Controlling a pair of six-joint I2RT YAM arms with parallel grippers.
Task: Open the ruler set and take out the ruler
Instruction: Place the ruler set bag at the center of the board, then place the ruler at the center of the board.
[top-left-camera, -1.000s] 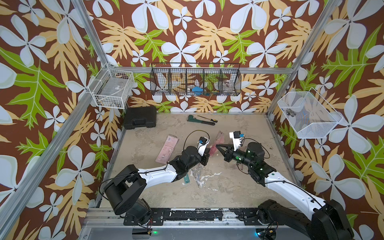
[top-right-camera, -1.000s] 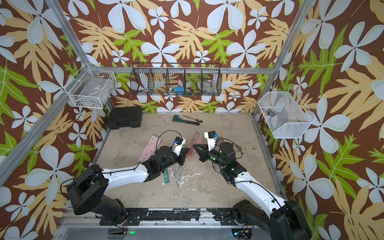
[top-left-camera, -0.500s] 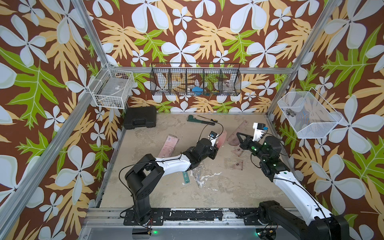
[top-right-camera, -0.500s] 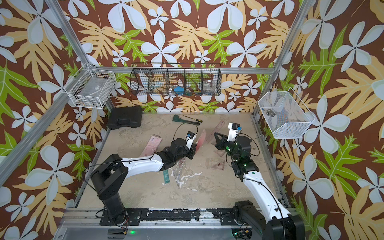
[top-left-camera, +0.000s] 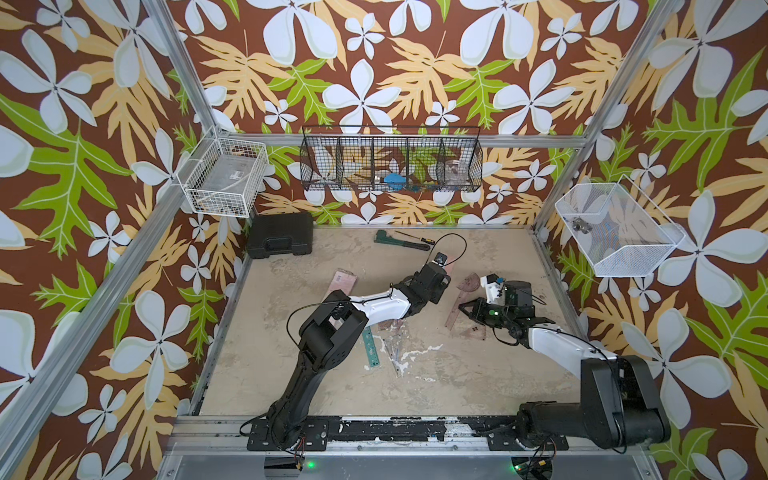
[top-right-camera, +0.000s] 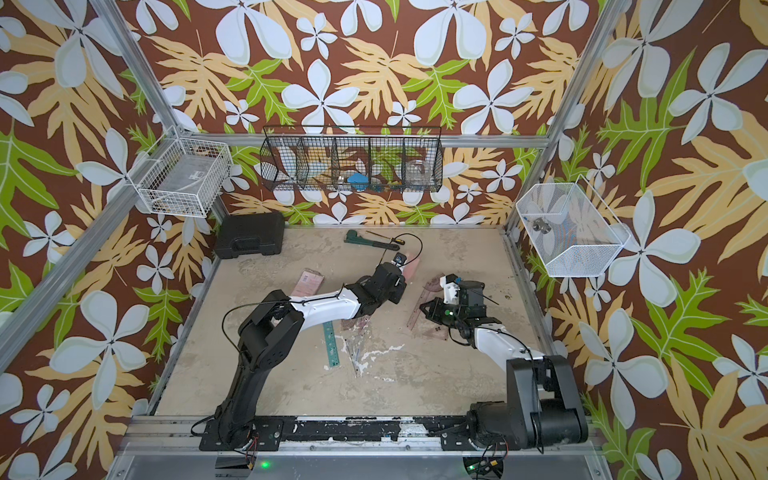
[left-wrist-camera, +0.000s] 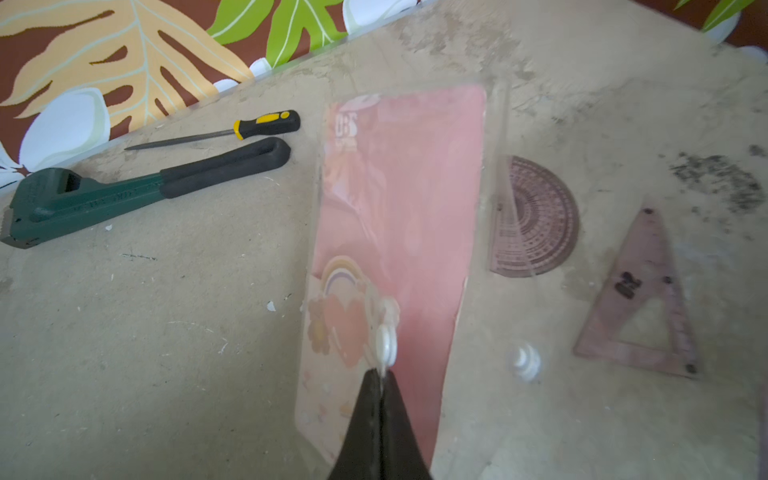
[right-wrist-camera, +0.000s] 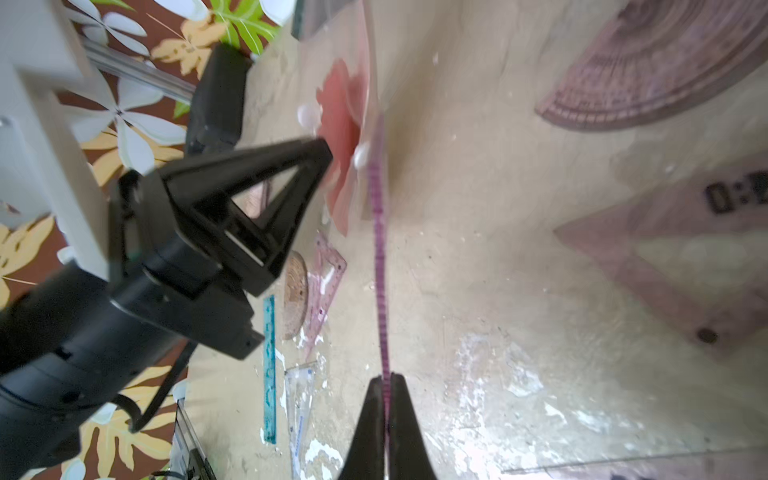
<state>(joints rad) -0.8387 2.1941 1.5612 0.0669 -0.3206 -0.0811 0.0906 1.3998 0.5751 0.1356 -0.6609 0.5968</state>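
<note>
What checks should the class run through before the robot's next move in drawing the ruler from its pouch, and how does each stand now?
1. Case held: left gripper shut on the pouch beside its snap: ok.
2. Ruler held: right gripper shut on the purple ruler: ok.
3. Snap undone, halves apart: ok.
4. Ruler's far end clear of the pouch mouth: cannot tell; seen edge-on, it ends right at the opening.
5. Pull path: protractor and set square lie flat on the table, in neither grip: ok.
</note>
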